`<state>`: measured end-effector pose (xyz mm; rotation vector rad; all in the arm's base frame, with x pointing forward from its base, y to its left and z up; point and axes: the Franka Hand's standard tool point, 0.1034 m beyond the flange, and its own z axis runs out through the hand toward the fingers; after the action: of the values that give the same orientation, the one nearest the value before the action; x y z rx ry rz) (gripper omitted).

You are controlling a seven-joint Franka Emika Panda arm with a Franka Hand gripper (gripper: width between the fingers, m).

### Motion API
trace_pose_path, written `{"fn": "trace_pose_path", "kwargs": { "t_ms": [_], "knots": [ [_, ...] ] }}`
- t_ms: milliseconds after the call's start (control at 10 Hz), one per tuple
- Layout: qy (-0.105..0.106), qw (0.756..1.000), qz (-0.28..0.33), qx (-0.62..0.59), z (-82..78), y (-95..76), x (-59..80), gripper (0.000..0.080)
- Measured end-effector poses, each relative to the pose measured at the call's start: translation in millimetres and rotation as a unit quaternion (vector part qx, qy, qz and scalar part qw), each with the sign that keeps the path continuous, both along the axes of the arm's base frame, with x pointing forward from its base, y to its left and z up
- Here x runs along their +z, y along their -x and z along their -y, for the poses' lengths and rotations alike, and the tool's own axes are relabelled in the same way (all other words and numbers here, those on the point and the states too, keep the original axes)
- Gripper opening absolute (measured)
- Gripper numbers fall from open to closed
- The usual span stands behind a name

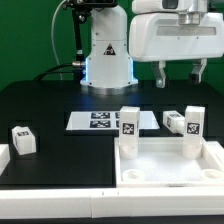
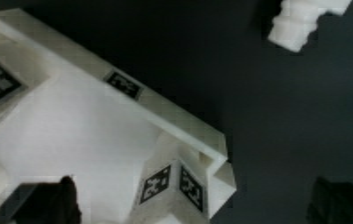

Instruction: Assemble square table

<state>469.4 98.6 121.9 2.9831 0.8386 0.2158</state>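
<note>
beneath spread gripper (image 1: 180, 74), square table (image 1: 166, 162), untouched

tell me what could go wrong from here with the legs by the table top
1. The jaws hang open above the far edge of the slab, near the upright leg on the exterior view's right. Descending off line could topple it, as I cannot tell if it is screwed in.
2. The lying leg sits well clear of it, so a grasp there should not bump both.

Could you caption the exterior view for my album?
Open fingers hang above the square table, two legs upright at its corners.
</note>
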Motion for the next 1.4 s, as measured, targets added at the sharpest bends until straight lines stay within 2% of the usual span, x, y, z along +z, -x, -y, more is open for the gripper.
{"fn": "trace_pose_path", "kwargs": {
  "t_ms": [300, 400, 500, 600, 700, 900, 1000, 1100, 1200, 1400],
  "knots": [
    [-0.001, 1.000, -0.004, -0.005, -1.4, 2.7, -3.1, 0.0649],
    [-0.006, 0.998, -0.019, -0.066, -10.3, 20.8, -13.9, 0.0649],
    [-0.006, 0.995, -0.040, -0.095, -19.7, 42.0, -32.6, 0.0649],
    [-0.008, 0.992, -0.058, -0.112, -26.8, 55.3, -52.2, 0.0649],
    [-0.010, 0.993, -0.053, -0.107, -30.2, 54.3, -56.4, 0.0649],
    [-0.010, 0.993, -0.053, -0.106, -29.5, 53.8, -55.4, 0.0649],
    [-0.013, 0.991, -0.056, -0.119, -26.5, 56.9, -61.2, 0.0649],
    [-0.015, 0.986, -0.072, -0.148, -19.7, 67.5, -78.8, 0.0649],
    [-0.013, 0.982, -0.092, -0.163, -23.1, 76.7, -96.2, 0.0649],
    [-0.009, 0.980, -0.106, -0.168, -32.8, 88.0, -111.4, 0.0649]
  ]
}}
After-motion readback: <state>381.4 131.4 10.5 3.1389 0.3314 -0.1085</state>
